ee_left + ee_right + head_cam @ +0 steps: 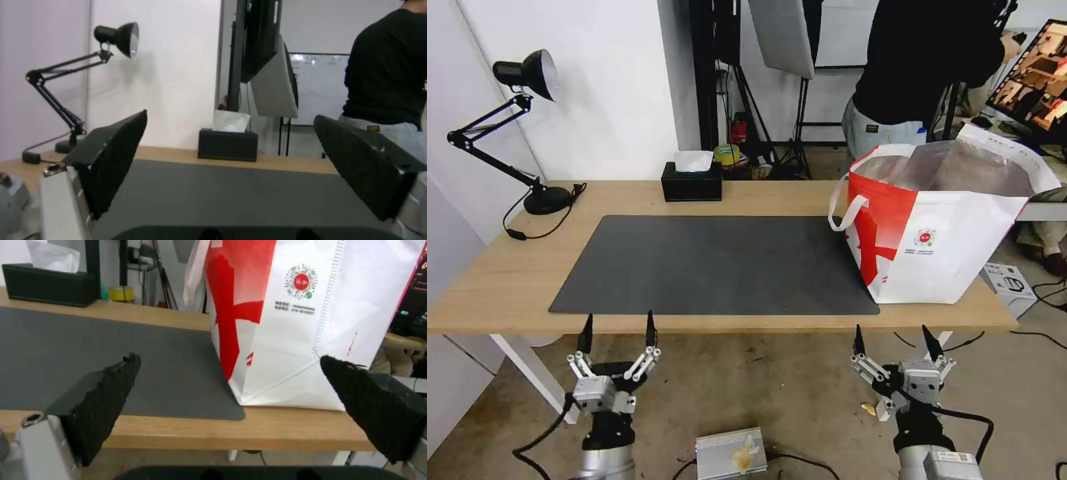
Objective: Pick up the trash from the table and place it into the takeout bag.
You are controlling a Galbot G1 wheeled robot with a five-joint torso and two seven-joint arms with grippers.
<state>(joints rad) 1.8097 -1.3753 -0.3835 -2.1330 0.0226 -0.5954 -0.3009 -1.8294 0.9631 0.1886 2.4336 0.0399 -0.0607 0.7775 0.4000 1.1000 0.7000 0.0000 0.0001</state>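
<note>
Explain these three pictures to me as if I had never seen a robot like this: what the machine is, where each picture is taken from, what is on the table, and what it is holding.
This is a wheeled robot with two arms. The big picture comes from a camera on its head, looking down at a wooden table. The two forked black things at the bottom are its hands: the left hand and the right hand, both open, both held low in front of the table's near edge, holding nothing.

The other two pictures come from cameras on the wrists; the dark wedges in them are that hand's own fingers.

On the table lie a dark grey mat, a black desk lamp, a black tissue box, and a large white-and-red takeout bag standing open on the right. I see no bowls or cups on the table.
</note>
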